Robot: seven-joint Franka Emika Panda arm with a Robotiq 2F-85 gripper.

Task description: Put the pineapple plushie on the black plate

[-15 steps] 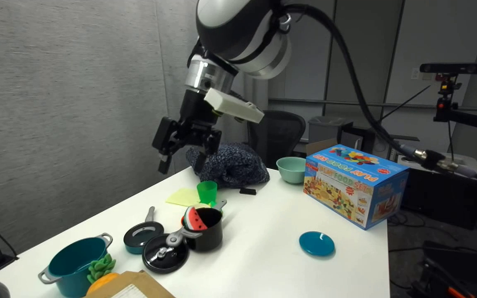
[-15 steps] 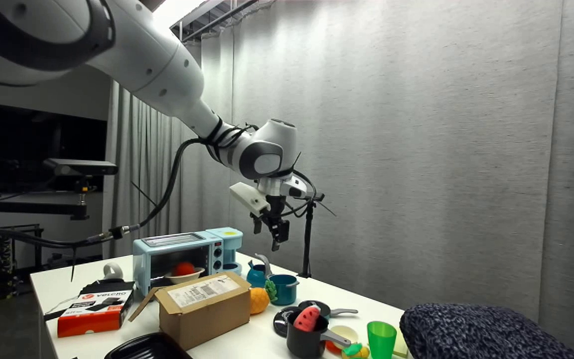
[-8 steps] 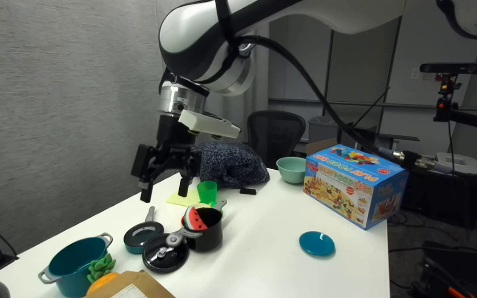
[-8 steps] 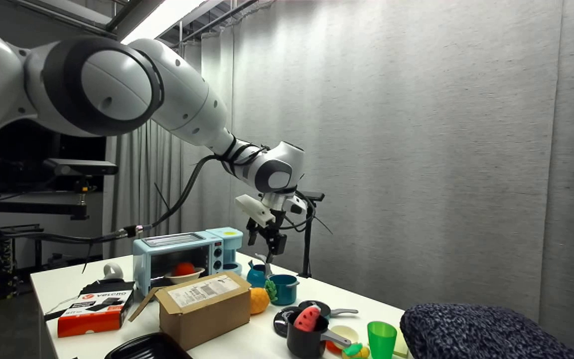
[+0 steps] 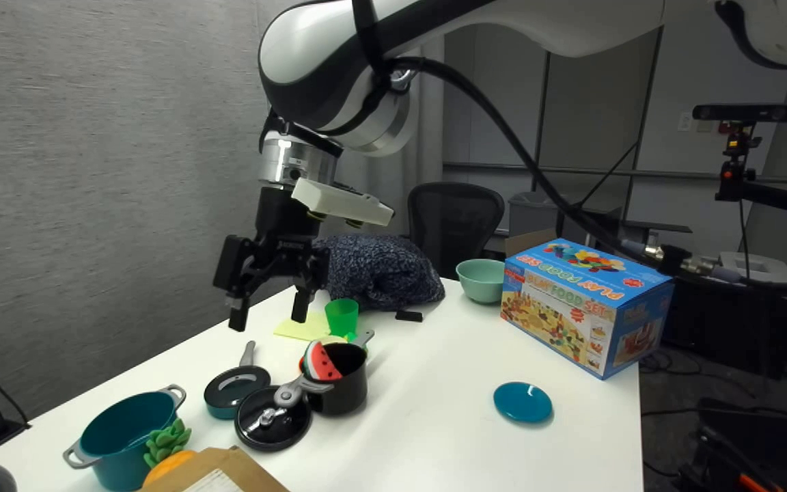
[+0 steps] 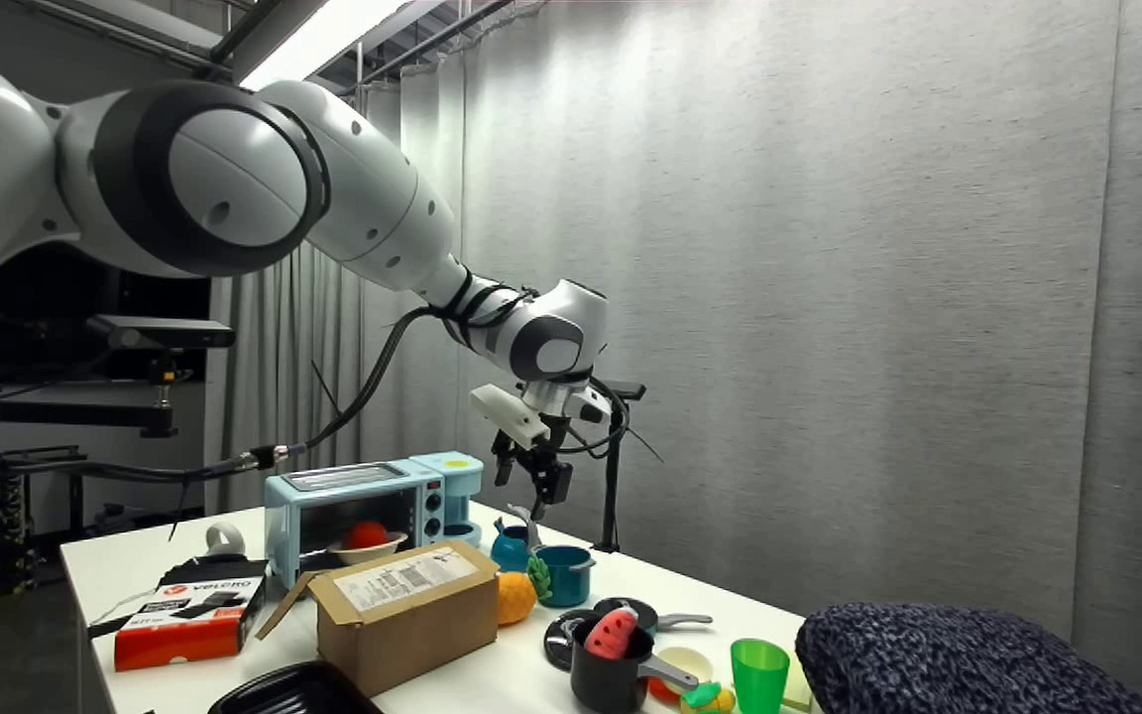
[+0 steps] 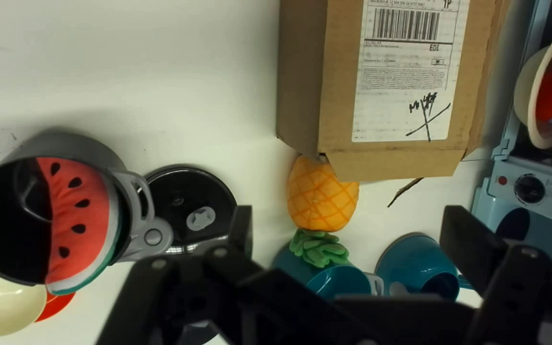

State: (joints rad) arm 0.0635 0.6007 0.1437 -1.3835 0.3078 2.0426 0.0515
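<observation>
The pineapple plushie [image 7: 323, 199], orange-yellow with a green tuft, lies on the table in the wrist view. A cardboard flap hides part of its body, and its tuft overlaps the teal pot [image 7: 340, 282]. In an exterior view the plushie [image 6: 515, 598] shows between box and pot. A black dish, which I take as the black plate [image 5: 272, 425], sits in front of the cardboard box; the wrist view shows a black pot lid left of the plushie. My gripper [image 5: 268, 318] hangs above the table, jaws wide apart and holding nothing.
The cardboard box [image 7: 300, 72] abuts the plushie. A teal kettle [image 7: 415, 263] stands near the pot, and a toaster oven [image 6: 353, 516] behind the box. The black saucepan [image 5: 349, 393] holds a watermelon plushie [image 5: 322, 362]. A teal-sided pan [image 5: 236, 389] sits by the lid.
Within the last second the arm has come lower, and the gripper has shifted down and left in an exterior view. During the last half second it barely moved. The objects have stayed put.
</observation>
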